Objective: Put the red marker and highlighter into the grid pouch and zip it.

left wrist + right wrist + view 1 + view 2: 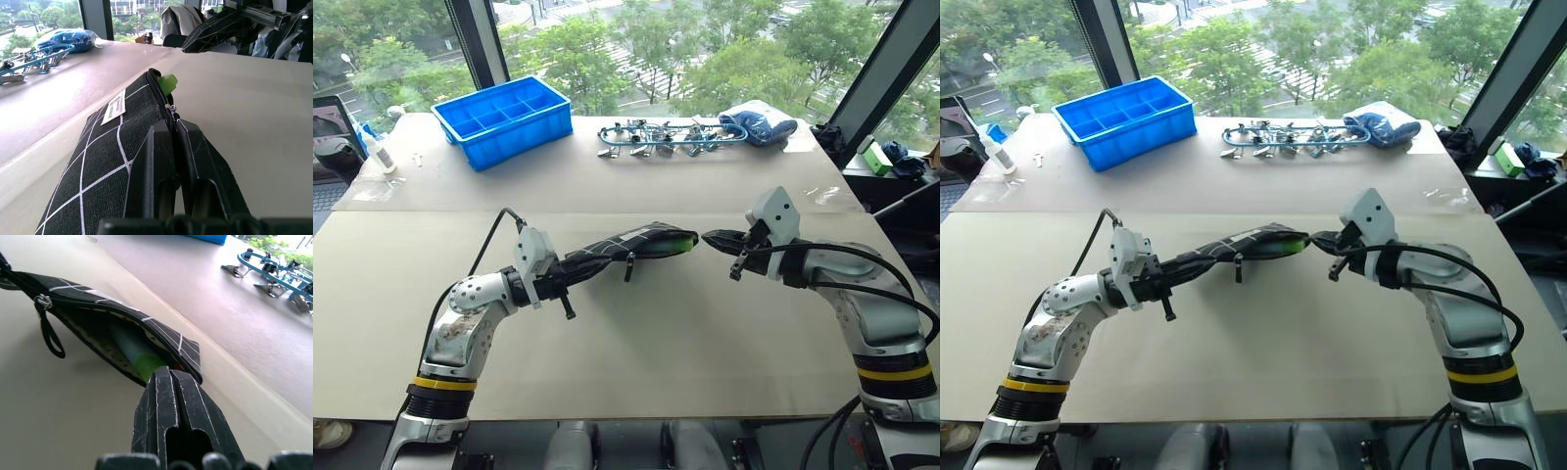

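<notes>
- Beige table (pixel 636 362), windows behind.
- Left gripper (pixel 168 128) clamps the limp grid pouch (pixel 625 245); hold its seam.
- Right gripper (pixel 717 239), closed and empty, is just short of the light highlighter (pixel 142 363).

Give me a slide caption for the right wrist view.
Shut right pincer at the open mouth of the grid pouch, highlighter lying inside.
</notes>
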{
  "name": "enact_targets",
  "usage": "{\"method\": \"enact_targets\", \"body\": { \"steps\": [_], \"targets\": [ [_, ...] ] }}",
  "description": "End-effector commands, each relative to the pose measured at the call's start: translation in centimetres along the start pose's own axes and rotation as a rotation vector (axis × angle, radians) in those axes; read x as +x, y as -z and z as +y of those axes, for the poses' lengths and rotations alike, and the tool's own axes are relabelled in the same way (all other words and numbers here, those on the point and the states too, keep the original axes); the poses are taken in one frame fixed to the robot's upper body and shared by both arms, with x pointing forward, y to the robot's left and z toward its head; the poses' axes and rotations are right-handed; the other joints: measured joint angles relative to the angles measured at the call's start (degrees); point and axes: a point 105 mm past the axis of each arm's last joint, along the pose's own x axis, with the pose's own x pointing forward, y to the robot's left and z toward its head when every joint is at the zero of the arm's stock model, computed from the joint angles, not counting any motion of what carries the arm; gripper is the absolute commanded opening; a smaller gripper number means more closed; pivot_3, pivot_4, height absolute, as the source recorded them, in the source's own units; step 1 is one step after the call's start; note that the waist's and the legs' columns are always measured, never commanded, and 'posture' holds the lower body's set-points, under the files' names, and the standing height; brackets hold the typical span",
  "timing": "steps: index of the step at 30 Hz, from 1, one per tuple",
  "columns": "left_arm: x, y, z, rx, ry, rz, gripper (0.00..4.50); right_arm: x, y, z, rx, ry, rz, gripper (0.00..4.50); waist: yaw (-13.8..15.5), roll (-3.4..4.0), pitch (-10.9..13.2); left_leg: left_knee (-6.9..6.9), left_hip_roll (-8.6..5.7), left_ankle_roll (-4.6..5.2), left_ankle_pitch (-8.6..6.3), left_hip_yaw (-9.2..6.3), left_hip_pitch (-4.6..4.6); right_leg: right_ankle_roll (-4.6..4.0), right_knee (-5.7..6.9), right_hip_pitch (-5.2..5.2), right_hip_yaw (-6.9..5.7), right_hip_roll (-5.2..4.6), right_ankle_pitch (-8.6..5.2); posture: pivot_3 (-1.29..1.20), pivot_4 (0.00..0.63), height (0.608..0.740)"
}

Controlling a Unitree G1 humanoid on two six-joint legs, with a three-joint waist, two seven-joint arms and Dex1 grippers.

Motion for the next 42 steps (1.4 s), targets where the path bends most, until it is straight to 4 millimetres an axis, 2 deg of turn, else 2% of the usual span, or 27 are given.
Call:
{"method": "enact_targets", "body": {
  "steps": [1, 6, 13, 23, 28, 31, 37, 38, 40, 41, 42],
  "targets": [
    [-0.1, -1.3, 0.0, 0.037, -0.002, -0.039, 0.00, 0.5, 0.0, -0.3, -0.038, 0.043, -0.002, 0.03, -0.02, 0.00, 0.00, 0.00, 0.00, 0.00, 0.00, 0.00, -0.01, 0.00, 0.00, -0.01, 0.00, 0.00, 0.00, 0.00, 0.150, 0.740],
    [0.0, -1.3, 0.1, 0.036, -0.002, -0.040, 0.00, 1.4, 0.2, -0.3, -0.069, 0.051, 0.006, 0.03, -0.03, 0.00, 0.00, 0.00, 0.00, 0.00, 0.00, -0.01, -0.01, 0.00, 0.00, -0.01, 0.00, 0.00, 0.00, 0.00, 0.150, 0.740],
    [0.0, -1.3, 0.1, 0.036, -0.003, -0.039, 0.00, 2.6, -1.3, 0.5, -0.095, 0.018, -0.033, 0.03, -0.08, 0.00, 0.00, 0.00, 0.02, 0.00, 0.00, -0.03, -0.01, 0.00, 0.00, -0.02, 0.00, 0.02, 0.00, 0.00, 0.150, 0.740],
    [-0.1, -1.4, 0.1, 0.037, -0.011, -0.040, 0.00, 3.7, -1.0, 2.1, -0.103, -0.032, -0.023, 0.03, -0.09, 0.00, 0.00, 0.00, 0.02, 0.00, 0.00, -0.02, -0.02, 0.00, 0.00, -0.02, -0.01, 0.01, 0.00, 0.00, 0.150, 0.740],
    [0.0, -1.4, 0.2, 0.038, -0.007, -0.038, 0.00, 4.6, -2.1, 2.0, -0.094, -0.015, -0.061, 0.03, -0.10, 0.00, 0.00, 0.00, 0.01, 0.00, 0.00, -0.02, -0.02, 0.00, 0.00, -0.02, -0.01, 0.01, 0.00, 0.00, 0.150, 0.740],
    [0.0, -1.4, 0.2, 0.037, -0.004, -0.038, 0.00, 4.2, -3.1, 1.9, -0.076, -0.028, -0.095, 0.03, -0.12, 0.00, 0.00, 0.00, 0.02, 0.00, 0.00, -0.02, -0.03, 0.00, 0.01, -0.03, -0.01, 0.01, 0.00, 0.00, 0.150, 0.740],
    [-0.1, -1.3, 0.2, 0.037, -0.006, -0.035, 0.00, 1.2, -3.5, 0.5, 0.051, -0.076, -0.136, 0.03, 0.11, 0.00, 0.00, 0.00, -0.01, 0.00, 0.00, -0.04, -0.06, 0.01, -0.04, 0.00, -0.03, -0.04, 0.01, 0.00, 0.150, 0.740],
    [-0.1, -1.3, 0.2, 0.037, -0.007, -0.035, 0.00, 0.7, -3.5, 0.9, 0.081, -0.111, -0.136, 0.03, 0.08, 0.00, 0.00, 0.00, 0.00, 0.01, 0.00, -0.04, -0.06, 0.01, -0.05, 0.01, -0.03, -0.03, 0.01, 0.00, 0.150, 0.740],
    [0.0, -1.3, 0.2, 0.036, -0.009, -0.036, 0.00, -1.4, -2.7, 4.1, 0.126, -0.308, -0.122, 0.03, 0.22, 0.00, 0.00, -0.02, 0.01, 0.01, -0.01, -0.05, -0.05, 0.01, -0.04, 0.00, -0.04, -0.01, 0.01, 0.00, 0.150, 0.740],
    [0.0, -1.3, 0.1, 0.035, -0.009, -0.037, 0.00, -1.8, -2.1, 4.9, 0.134, -0.338, -0.102, 0.03, 0.29, 0.00, 0.00, -0.07, 0.00, 0.01, -0.01, -0.10, -0.07, 0.00, -0.07, 0.02, -0.09, -0.01, 0.00, 0.00, 0.150, 0.740],
    [0.0, -1.3, 0.1, 0.035, -0.008, -0.036, 0.00, -1.6, -1.4, 4.7, 0.153, -0.304, -0.071, 0.03, 0.20, 0.00, 0.00, -0.09, 0.03, 0.02, -0.01, -0.18, -0.05, -0.01, -0.12, 0.06, -0.14, 0.01, 0.00, 0.00, 0.150, 0.740]
  ]
}}
